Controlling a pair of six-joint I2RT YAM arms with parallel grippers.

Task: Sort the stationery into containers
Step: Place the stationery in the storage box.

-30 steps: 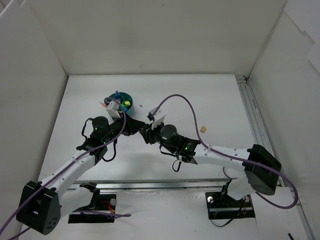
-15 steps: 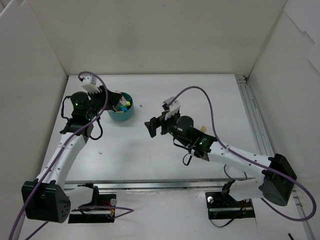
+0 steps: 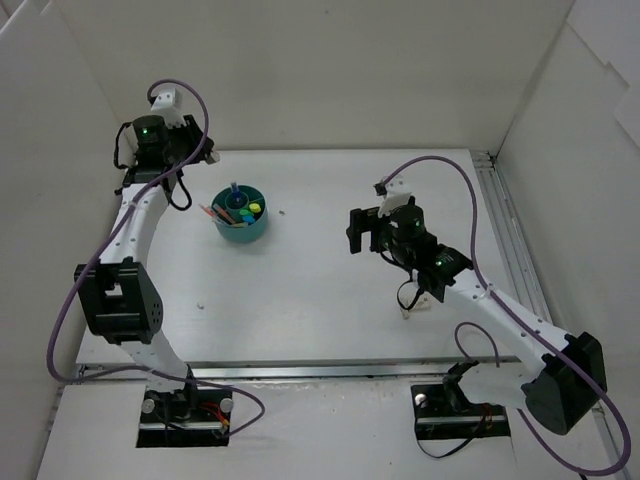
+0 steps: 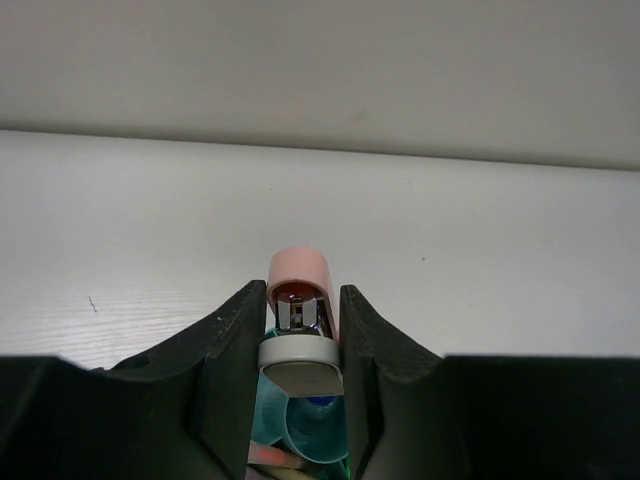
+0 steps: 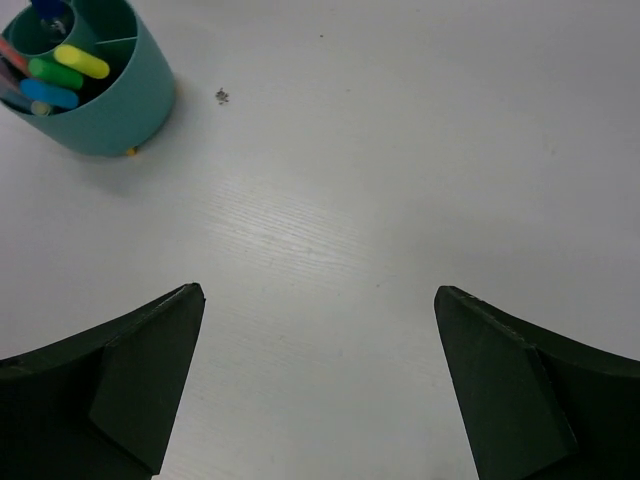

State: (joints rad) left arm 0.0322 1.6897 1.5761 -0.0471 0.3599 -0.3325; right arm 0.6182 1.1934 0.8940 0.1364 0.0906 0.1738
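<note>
The round teal tub point(image 3: 241, 226) stands at the back left of the table with pens, a blue-capped bottle point(image 3: 233, 189) and highlighters in its compartments. In the right wrist view the tub point(image 5: 120, 110) shows yellow point(image 5: 80, 60), green point(image 5: 55, 72) and blue point(image 5: 48, 93) highlighters. My left gripper point(image 3: 198, 152) hovers behind and left of the tub, near the back wall. In the left wrist view, this gripper point(image 4: 303, 300) is shut on a small pink and white stapler point(image 4: 300, 275). My right gripper point(image 3: 355, 230) stands open mid-table with nothing between its fingers point(image 5: 150, 350).
White walls close in the table at the back and on both sides. A metal rail point(image 3: 505, 230) runs along the right edge. A dark speck point(image 5: 221, 96) lies on the table right of the tub. The purple cables loop above both arms.
The two grippers were together at the table's middle. My left arm has swung to the back left, past the tub. My right gripper has opened and drawn away to the right.
</note>
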